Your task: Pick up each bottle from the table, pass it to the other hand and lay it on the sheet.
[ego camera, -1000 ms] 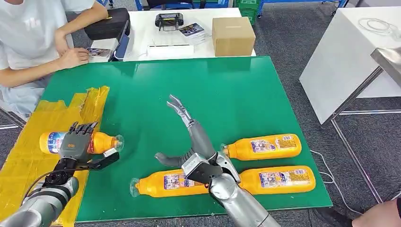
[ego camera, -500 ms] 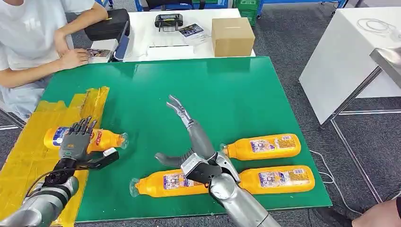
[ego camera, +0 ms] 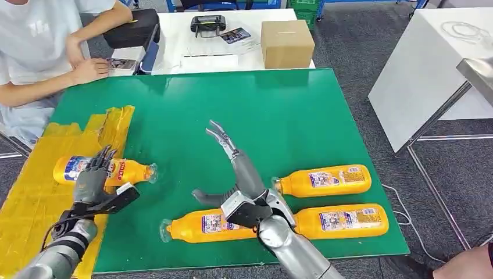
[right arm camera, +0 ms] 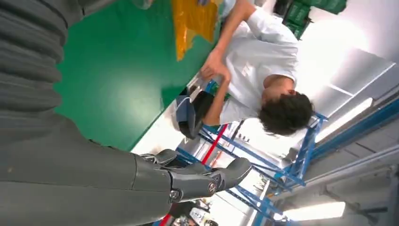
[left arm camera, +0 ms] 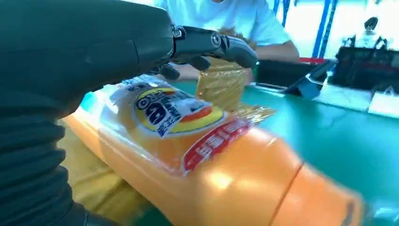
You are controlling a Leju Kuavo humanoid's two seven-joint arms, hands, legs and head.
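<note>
Where the head view is taken as the reference: the green table carries four orange bottles and, along its left edge, a crinkled yellow sheet.

Left hand: fingers spread and pointing away from the robot, lying over the near side of the bottle on the sheet. From the head view I cannot tell whether the fingers touch it or hover just above. No grip is visible.

Left wrist view, extra detail: dark fingers reach over the top of the same bottle's label without curling round it; the thick thumb cover fills the side of the picture. The orange body and red-and-yellow label are close and partly blurred, with the yellow sheet under and behind the bottle.

Bottle on the sheet, position: lying on its side, base end on the yellow sheet, clear cap end out over the green surface.

Right hand: raised above the middle of the table, fingers long and apart, thumb out to the side, holding nothing.

Right wrist view, extra detail: the fingers are extended with empty space beyond them; the green table and a person in a white shirt sit behind, turned sideways.

Other bottles: the front-left bottle and the front-right bottle lie in a row near the front edge, partly behind the right forearm; the upper-right bottle lies just behind them.

Beyond the green table: a cardboard box on a white table.
</note>
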